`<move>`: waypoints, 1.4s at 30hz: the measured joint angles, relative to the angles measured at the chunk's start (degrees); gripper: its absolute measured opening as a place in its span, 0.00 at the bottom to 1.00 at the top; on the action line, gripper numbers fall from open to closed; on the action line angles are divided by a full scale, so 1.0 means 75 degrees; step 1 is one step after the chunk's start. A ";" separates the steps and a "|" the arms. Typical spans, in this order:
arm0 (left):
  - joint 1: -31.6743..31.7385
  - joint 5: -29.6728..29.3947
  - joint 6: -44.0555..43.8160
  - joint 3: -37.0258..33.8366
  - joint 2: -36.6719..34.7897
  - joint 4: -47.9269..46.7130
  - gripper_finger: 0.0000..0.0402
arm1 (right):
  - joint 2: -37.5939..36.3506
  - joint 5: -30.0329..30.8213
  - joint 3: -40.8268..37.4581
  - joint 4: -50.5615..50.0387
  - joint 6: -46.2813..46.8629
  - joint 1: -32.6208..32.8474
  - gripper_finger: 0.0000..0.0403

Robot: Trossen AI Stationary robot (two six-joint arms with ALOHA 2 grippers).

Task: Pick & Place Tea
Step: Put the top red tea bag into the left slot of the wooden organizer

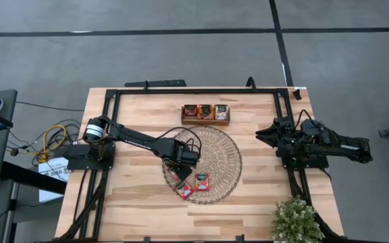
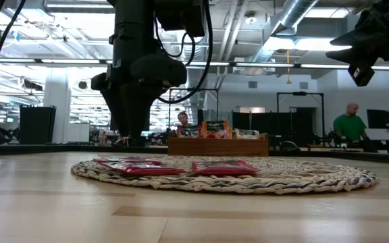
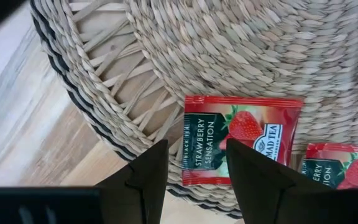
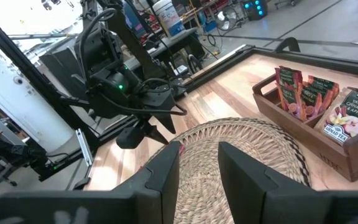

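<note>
Over the woven mat (image 1: 204,162) we hold our left gripper (image 3: 194,171) with its jaws parted, straddling one edge of a red strawberry tea sachet (image 3: 241,140) so it can be pinched. Filled sachets stand upright in the wooden tray (image 1: 205,121). Our right gripper (image 4: 197,165) waits, parted, at the table's side.

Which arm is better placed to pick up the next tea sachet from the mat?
The left. Its open claw hangs right over a red sachet on the mat, while the right claw waits off the mat near the table edge.
</note>
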 joint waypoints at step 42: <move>-0.0248 -0.0182 -0.0510 -0.0090 0.0236 -0.0039 0.39 | 0.0000 0.0000 0.0009 0.0006 0.0004 0.0000 0.25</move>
